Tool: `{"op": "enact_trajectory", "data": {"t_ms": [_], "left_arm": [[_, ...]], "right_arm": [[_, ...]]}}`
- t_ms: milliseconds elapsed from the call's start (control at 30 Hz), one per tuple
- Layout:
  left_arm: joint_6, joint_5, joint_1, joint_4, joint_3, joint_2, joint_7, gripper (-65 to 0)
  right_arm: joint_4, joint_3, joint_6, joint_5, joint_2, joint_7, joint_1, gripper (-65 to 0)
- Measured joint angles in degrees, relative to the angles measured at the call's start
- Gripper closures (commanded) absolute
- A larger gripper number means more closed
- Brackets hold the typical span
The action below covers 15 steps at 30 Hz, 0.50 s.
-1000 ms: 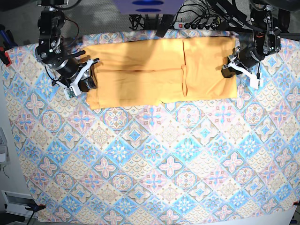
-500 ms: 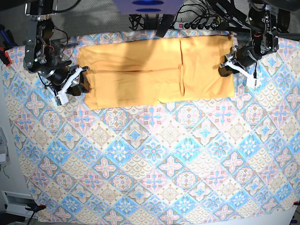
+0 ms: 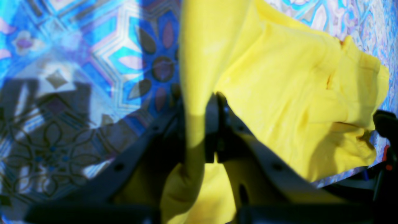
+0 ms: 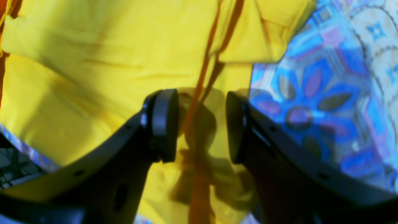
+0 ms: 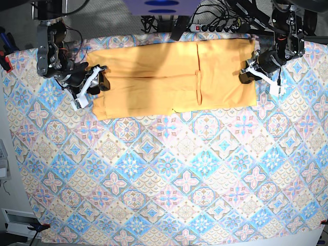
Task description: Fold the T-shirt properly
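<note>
The yellow-orange T-shirt [image 5: 154,82] lies along the back of the table, folded into a long band with a seam fold right of centre. No print shows. My left gripper [image 5: 245,76] sits at the shirt's right edge. In the left wrist view it [image 3: 213,124] is shut on a pinch of the shirt's [image 3: 279,93] hem. My right gripper [image 5: 98,82] is at the shirt's left edge. The right wrist view shows it [image 4: 199,124] open, its fingers [image 4: 163,124] apart just above the layered edge of the shirt [image 4: 93,62].
A blue-pink diamond-patterned tablecloth [image 5: 164,174] covers the whole table. A power strip with cables [image 5: 220,26] runs behind the back edge. A red clamp [image 5: 6,64] grips the cloth at the far left.
My right gripper pulled out to the left, dragging the shirt's left edge with it, then came back in over that edge with its jaws wider apart. The left gripper barely moved.
</note>
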Motion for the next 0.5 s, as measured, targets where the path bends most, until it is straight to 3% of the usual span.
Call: {"op": "enact_trajectory", "data": {"t_ms": [500], "left_arm": [[0.0, 0.0, 0.1, 0.0, 0.0, 0.0, 0.0, 0.0]], "right_arm": [[-7.7, -0.2, 0.4, 3.8, 0.2, 1.1, 3.0, -24.9]]}}
